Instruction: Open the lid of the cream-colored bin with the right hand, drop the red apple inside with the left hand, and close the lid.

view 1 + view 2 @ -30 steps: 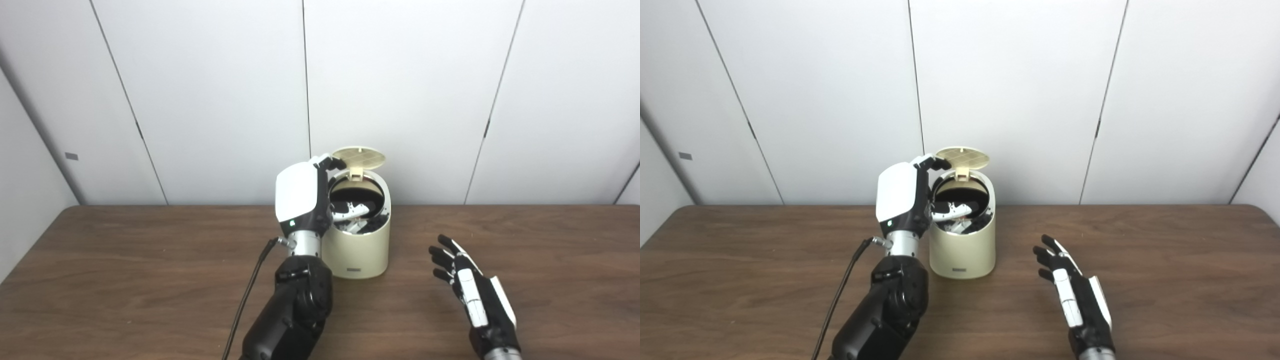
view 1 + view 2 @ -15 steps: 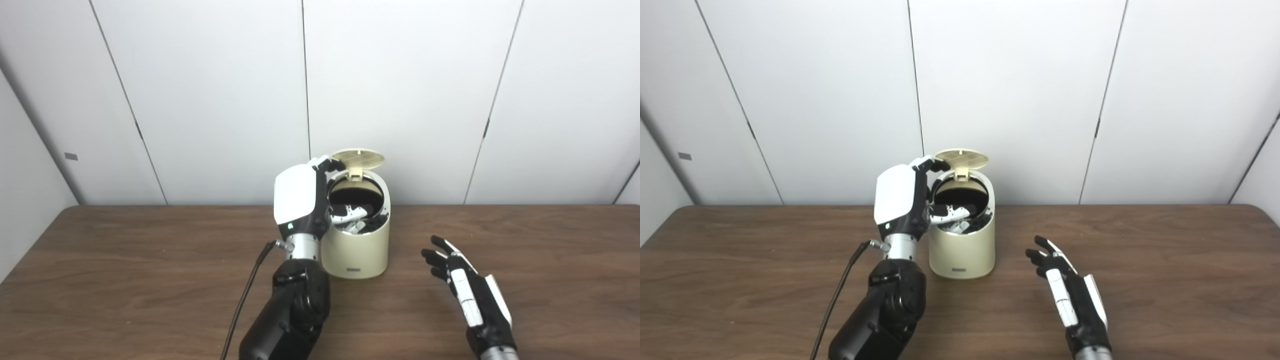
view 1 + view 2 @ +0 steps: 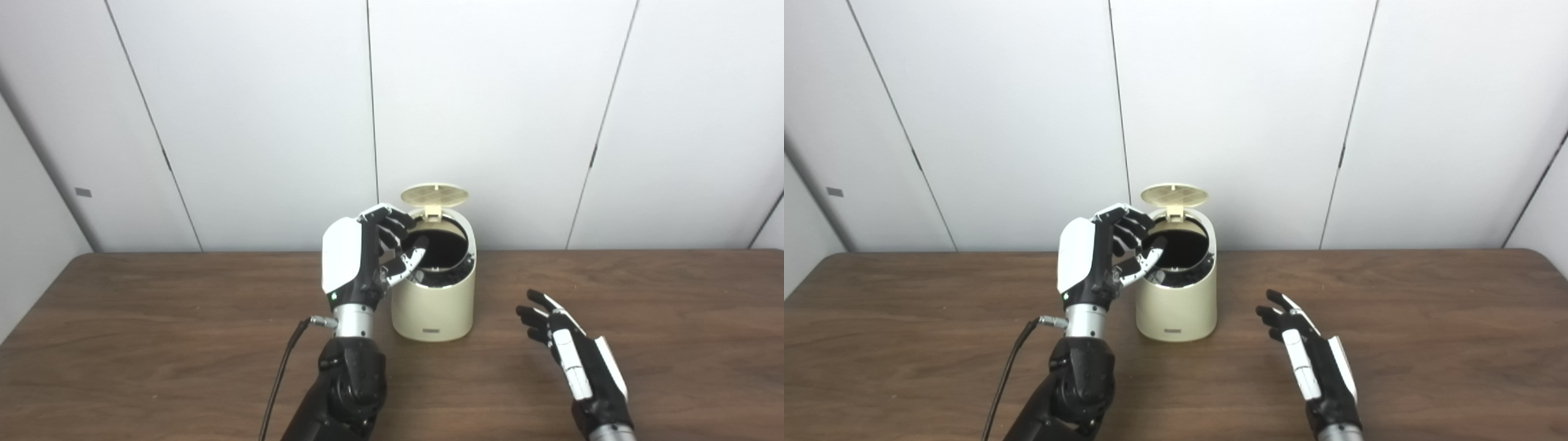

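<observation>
Bin lid up, left robot hand beside rim (seemingly empty), fingers curled.

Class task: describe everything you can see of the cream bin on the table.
The bin is a small, cream, smooth cylinder, plastic by its look, upright on the brown table. Its round, ribbed lid stands open on a rear hinge, showing a dark interior. A small dark label sits low on the front. The left hand hovers at its rim; contact is unclear.

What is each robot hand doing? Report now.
Left robot hand: fingers curled, holding nothing, beside the cream-colored bin.
Right robot hand: open, empty.
</observation>
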`<control>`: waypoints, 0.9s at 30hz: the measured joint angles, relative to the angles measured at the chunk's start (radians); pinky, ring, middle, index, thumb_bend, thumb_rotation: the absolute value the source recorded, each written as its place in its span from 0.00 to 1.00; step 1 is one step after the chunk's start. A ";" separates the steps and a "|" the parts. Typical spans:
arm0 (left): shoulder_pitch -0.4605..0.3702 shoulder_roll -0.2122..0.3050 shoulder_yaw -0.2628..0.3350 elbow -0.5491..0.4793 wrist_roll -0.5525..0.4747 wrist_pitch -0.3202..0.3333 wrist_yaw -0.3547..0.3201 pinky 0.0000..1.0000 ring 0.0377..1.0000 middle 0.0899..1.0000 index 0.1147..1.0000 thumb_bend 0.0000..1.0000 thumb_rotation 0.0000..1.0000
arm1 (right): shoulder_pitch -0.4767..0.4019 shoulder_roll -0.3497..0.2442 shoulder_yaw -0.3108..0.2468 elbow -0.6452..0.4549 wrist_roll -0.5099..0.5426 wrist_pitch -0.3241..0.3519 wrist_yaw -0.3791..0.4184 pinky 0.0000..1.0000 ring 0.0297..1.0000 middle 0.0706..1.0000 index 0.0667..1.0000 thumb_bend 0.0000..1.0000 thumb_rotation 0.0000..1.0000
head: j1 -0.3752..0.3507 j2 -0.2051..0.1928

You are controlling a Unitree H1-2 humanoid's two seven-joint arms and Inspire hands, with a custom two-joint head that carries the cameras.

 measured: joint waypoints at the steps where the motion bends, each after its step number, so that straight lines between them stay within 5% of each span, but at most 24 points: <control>1: 0.007 0.002 -0.006 0.001 0.003 -0.018 0.006 0.33 0.38 0.45 0.45 0.47 0.00 | 0.000 -0.001 0.000 0.000 0.000 0.000 0.000 0.85 0.83 0.77 0.84 0.53 1.00 | 0.000 0.000; 14: 0.080 0.085 -0.003 -0.022 0.048 -0.197 0.008 0.33 0.42 0.47 0.46 0.48 0.00 | 0.000 -0.016 -0.001 -0.005 0.001 0.004 0.007 0.80 0.82 0.78 0.87 0.53 1.00 | 0.003 0.006; 16: 0.116 0.116 -0.001 -0.070 0.057 -0.201 -0.008 0.46 0.42 0.47 0.44 0.50 0.00 | 0.000 -0.018 -0.001 -0.006 0.004 0.007 0.011 0.80 0.83 0.79 0.87 0.55 1.00 | 0.005 0.008; 20: 0.204 0.146 0.037 -0.162 0.036 -0.198 -0.051 0.55 0.59 0.47 0.42 0.52 0.00 | 0.000 -0.025 -0.008 -0.006 0.012 0.008 0.014 0.79 0.84 0.82 0.88 0.54 1.00 | 0.012 0.011; 21: 0.231 0.147 0.048 -0.191 0.028 -0.195 -0.063 0.57 0.61 0.56 0.43 0.52 0.04 | 0.000 -0.027 -0.009 -0.006 0.012 0.008 0.014 0.79 0.85 0.83 0.88 0.52 1.00 | 0.011 0.009; 25: 0.309 0.154 0.092 -0.310 -0.036 -0.190 -0.130 0.57 0.65 0.68 0.43 0.51 0.08 | -0.010 -0.030 -0.008 -0.006 0.014 0.008 0.020 0.79 0.87 0.85 0.88 0.50 1.00 | 0.011 0.015; 27: 0.332 0.169 0.106 -0.347 -0.095 -0.179 -0.194 0.65 0.72 0.76 0.71 0.62 0.36 | -0.025 -0.039 -0.007 -0.006 0.011 0.008 0.021 0.81 0.87 0.86 0.88 0.50 1.00 | 0.012 0.018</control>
